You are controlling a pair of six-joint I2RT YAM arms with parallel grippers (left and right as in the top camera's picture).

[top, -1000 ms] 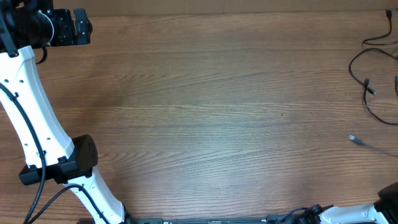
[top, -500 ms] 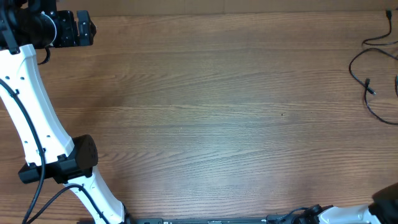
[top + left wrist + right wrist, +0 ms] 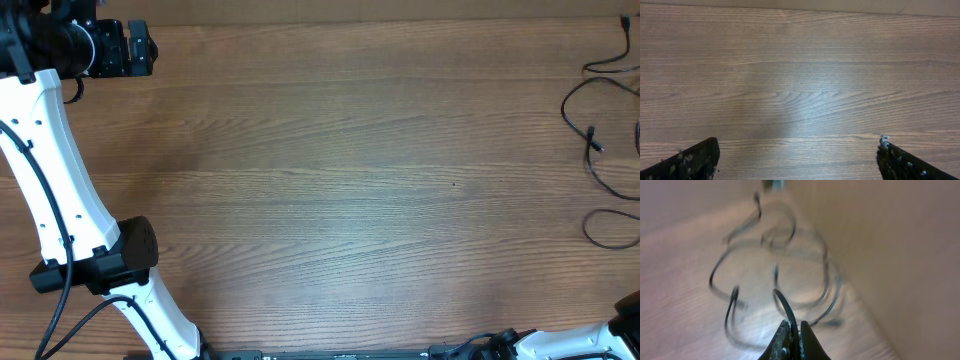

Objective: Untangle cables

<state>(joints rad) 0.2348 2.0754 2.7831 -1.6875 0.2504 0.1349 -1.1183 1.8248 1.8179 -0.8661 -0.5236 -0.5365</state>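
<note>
Looks straight down on the table [image 3: 330,180] from overhead, looks down from high over bare wood from left wrist, sits close and blurred on the cables [image 3: 784,305] from right wrist, shared with overhead's right edge.

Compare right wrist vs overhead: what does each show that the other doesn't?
Right wrist only: the right gripper, pinched shut on one of the cables, seen close up and sharp.

Overhead only: the left arm and left gripper at the far left corner, plus the wide bare stretch of table between them and the cables. The right gripper is out of frame there.

Both: black cables lying in loose loops on the wooden table.
</note>
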